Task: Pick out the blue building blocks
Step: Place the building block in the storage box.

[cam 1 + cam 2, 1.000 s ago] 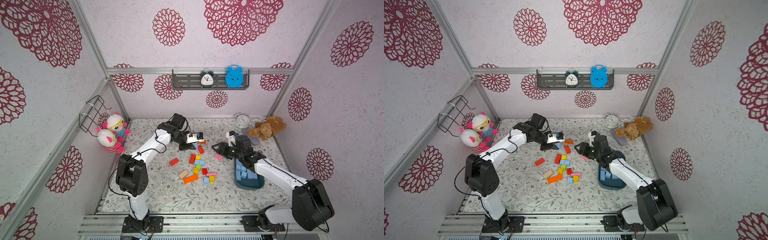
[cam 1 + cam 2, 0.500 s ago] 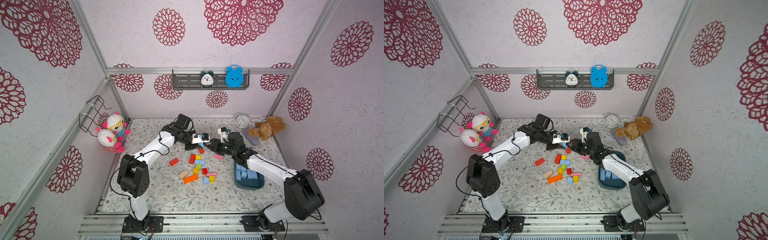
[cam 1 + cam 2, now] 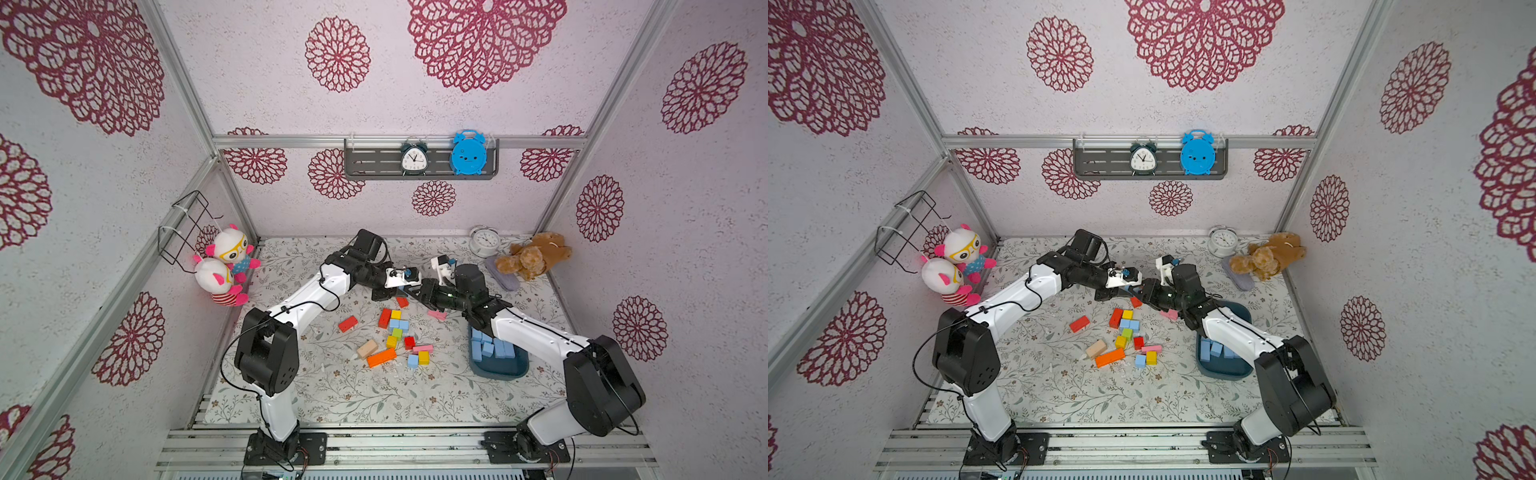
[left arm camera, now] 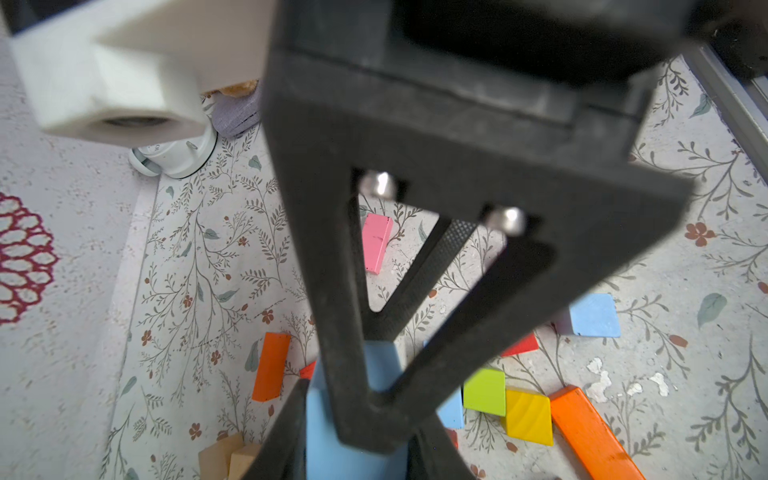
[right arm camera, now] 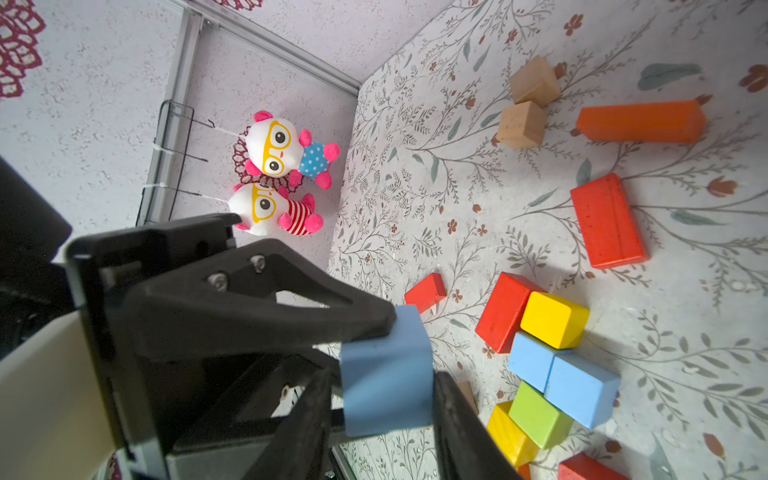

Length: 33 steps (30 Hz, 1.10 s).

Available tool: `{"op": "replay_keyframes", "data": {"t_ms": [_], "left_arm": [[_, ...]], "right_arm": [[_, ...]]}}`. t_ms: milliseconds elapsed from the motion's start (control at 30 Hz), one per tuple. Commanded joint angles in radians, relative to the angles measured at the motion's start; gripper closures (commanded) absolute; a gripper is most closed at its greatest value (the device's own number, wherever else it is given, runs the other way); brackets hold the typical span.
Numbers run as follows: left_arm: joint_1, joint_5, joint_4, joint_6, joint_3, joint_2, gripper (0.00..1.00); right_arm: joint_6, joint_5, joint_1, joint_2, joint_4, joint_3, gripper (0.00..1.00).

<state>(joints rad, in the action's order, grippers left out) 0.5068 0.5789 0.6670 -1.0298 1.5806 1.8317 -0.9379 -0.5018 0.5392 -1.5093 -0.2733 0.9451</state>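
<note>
A light blue building block (image 5: 386, 370) hangs above the table's back middle. My left gripper (image 4: 357, 432) is shut on the block (image 4: 353, 415). My right gripper (image 5: 384, 399) meets it head-on, its fingers (image 5: 453, 415) closing on the block's two other sides. In both top views the two grippers touch tips (image 3: 409, 289) (image 3: 1140, 289). Two loose blue blocks (image 3: 399, 325) lie side by side among the coloured ones, and a third (image 3: 412, 360) lies nearer the front. Several more blue blocks (image 3: 492, 349) lie in the dark teal tub (image 3: 498, 370) under my right forearm.
Red (image 3: 348, 324), orange (image 3: 381, 357), tan (image 3: 367, 348), yellow, green and pink (image 3: 437, 315) blocks are scattered mid-table. Two plush dolls (image 3: 226, 266) lean on the left wall. A teddy bear (image 3: 532, 257) and a white clock (image 3: 484, 240) sit at the back right.
Both arms have come together over the back middle. The left brought the blue block rightward, and the right reached left from the tub and is closing its jaws around the same block.
</note>
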Motion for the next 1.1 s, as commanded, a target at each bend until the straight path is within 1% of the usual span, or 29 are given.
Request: {"op": "replay_keyframes", "data": {"t_ms": [0,133,267,300,467,567,633,700,767,800,900,967,1067], "left_arm": [[0.020,0.016,-0.031,-0.098,-0.020,-0.045,0.67],[0.021,0.015,-0.026,-0.094,-0.022,-0.054,0.59],[0.022,0.010,-0.030,-0.082,-0.032,-0.068,0.51],[0.024,0.009,-0.038,-0.079,-0.039,-0.073,0.48],[0.027,-0.011,-0.114,-0.036,-0.096,-0.097,0.24],[0.026,-0.041,-0.157,0.025,-0.119,-0.111,0.15],[0.024,-0.093,-0.186,0.088,-0.131,-0.112,0.11],[0.019,-0.161,-0.208,0.185,-0.134,-0.101,0.06],[0.009,-0.193,-0.197,0.291,-0.124,-0.077,0.01],[0.003,-0.191,-0.174,0.327,-0.115,-0.060,0.00],[-0.005,-0.189,-0.118,0.400,-0.103,-0.019,0.01],[-0.004,-0.186,-0.093,0.440,-0.098,-0.003,0.02],[-0.004,-0.177,-0.072,0.520,-0.089,0.017,0.02]], "right_arm": [[-0.004,-0.032,0.006,0.000,-0.069,0.011,0.68],[0.033,-0.066,0.002,0.007,-0.083,0.006,0.79],[0.079,-0.052,-0.014,0.036,-0.015,0.000,0.84],[0.092,-0.045,-0.020,0.043,0.010,0.001,0.85],[0.148,0.012,-0.032,0.078,0.118,0.001,0.87],[0.194,0.071,-0.052,0.099,0.245,0.011,0.87],[0.231,0.120,-0.083,0.116,0.366,0.018,0.87],[0.277,0.191,-0.132,0.130,0.544,0.029,0.87],[0.337,0.279,-0.177,0.140,0.713,0.034,0.86],[0.364,0.327,-0.202,0.142,0.794,0.031,0.86],[0.423,0.427,-0.261,0.138,0.977,0.024,0.86],[0.436,0.487,-0.278,0.150,1.064,0.027,0.86],[0.418,0.535,-0.282,0.189,1.152,0.029,0.86]]}}
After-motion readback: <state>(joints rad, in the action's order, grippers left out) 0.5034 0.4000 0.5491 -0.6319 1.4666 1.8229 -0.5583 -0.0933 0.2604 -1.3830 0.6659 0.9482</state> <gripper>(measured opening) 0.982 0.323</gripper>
